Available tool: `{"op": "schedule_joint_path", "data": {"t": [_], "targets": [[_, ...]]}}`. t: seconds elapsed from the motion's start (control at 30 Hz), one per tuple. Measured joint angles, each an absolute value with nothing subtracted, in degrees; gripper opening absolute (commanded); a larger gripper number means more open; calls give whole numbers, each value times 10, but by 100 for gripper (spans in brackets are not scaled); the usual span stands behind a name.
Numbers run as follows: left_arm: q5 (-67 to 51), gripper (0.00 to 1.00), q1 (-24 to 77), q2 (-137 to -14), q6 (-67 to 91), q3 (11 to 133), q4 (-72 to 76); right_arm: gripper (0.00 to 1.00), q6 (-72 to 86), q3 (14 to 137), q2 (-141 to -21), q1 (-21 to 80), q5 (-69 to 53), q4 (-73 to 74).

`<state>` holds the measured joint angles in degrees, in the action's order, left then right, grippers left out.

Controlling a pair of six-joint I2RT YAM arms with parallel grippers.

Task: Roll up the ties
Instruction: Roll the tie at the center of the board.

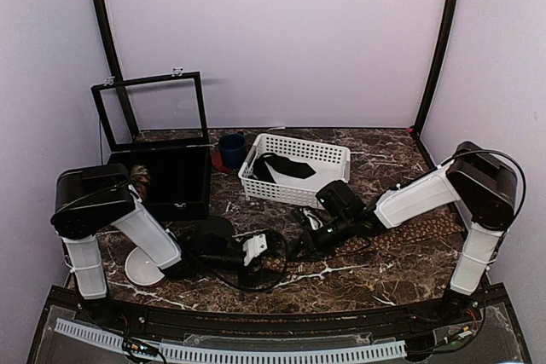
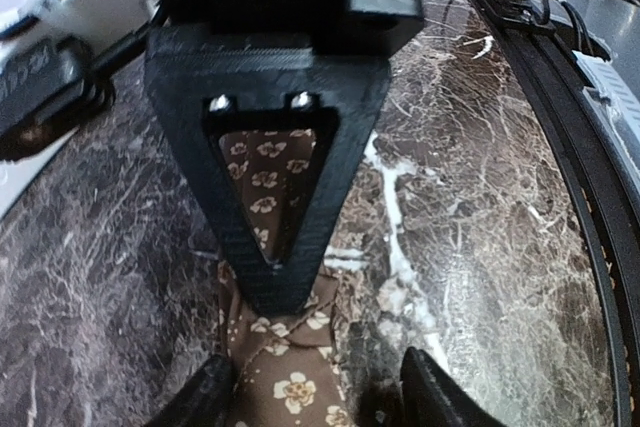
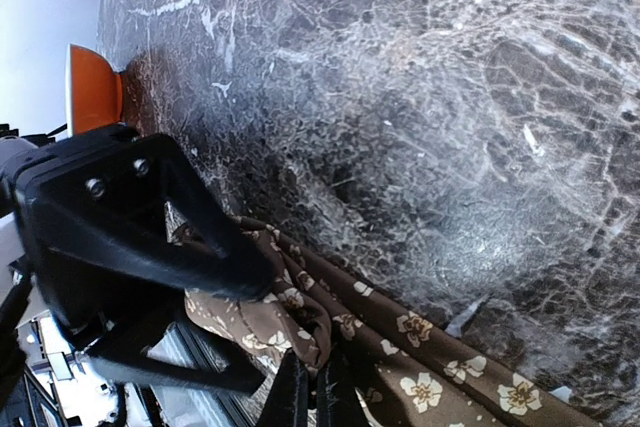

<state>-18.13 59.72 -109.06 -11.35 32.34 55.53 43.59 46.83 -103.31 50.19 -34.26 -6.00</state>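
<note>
Near the front of the marble bench (image 1: 341,283), the left gripper (image 2: 318,392) stands open, straddling the brown floral tie (image 2: 285,387). Just right, the right gripper (image 3: 310,392) is closed, pinching a fold of that tie. Farther back sit a white basket (image 1: 294,168) and a black box (image 1: 175,181).

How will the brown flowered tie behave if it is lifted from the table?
Probably floppy: the tie creases and bunches where the right pincer pinches it. Likely light: the cloth looks thin, folding softly on the table. Lifted, it would probably sag, not hold shape.
</note>
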Motion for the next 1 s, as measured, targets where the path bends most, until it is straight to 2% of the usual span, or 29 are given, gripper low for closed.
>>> {"op": "schedule_joint_path", "data": {"t": [0.07,0.2,0.27,0.3,0.4,0.5,0.83,1.0], "targets": [[-177,32,592,-1097,-116,326,546,0,436,468,-1033,502,-343,-60],[-180,22,577,-1096,-130,326,532,0,436,469,-1033,502,-343,-60],[-184,26,570,-1091,-138,321,531,0,435,469,-1033,502,-343,-62],[-187,31,567,-1087,-142,316,531,0,435,470,-1033,502,-343,-64],[-202,55,559,-1074,-155,299,531,0,434,473,-1043,502,-345,-77],[-208,65,553,-1060,-157,274,540,0,434,473,-1058,502,-348,-80],[-195,63,548,-1061,-108,209,647,0,434,472,-1063,502,-349,-94],[-206,51,548,-1093,-85,224,689,0,434,472,-1064,502,-349,-96]]}}
